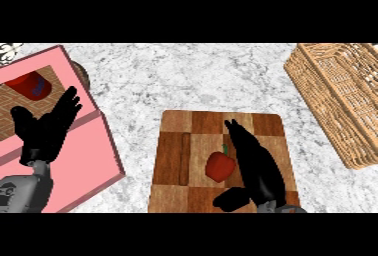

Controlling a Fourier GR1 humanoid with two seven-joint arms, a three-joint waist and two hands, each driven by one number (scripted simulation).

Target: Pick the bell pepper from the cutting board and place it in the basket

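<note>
A red bell pepper (219, 166) with a green stem lies near the middle of the wooden cutting board (192, 130). My right hand (256, 162) is over the board just right of the pepper, its fingers straight and pointing away, the thumb low beside the pepper's near side; the hand is open and not holding the pepper. A wicker basket (339, 95) stands at the right edge of the counter, well away from the board. My left hand (46, 127) rests open at the left, fingers up, over a pink box.
A pink box (81, 165) with a brick-patterned inside fills the left side, and a red can (29, 85) lies in it. The counter between board and basket is grey marble (221, 75).
</note>
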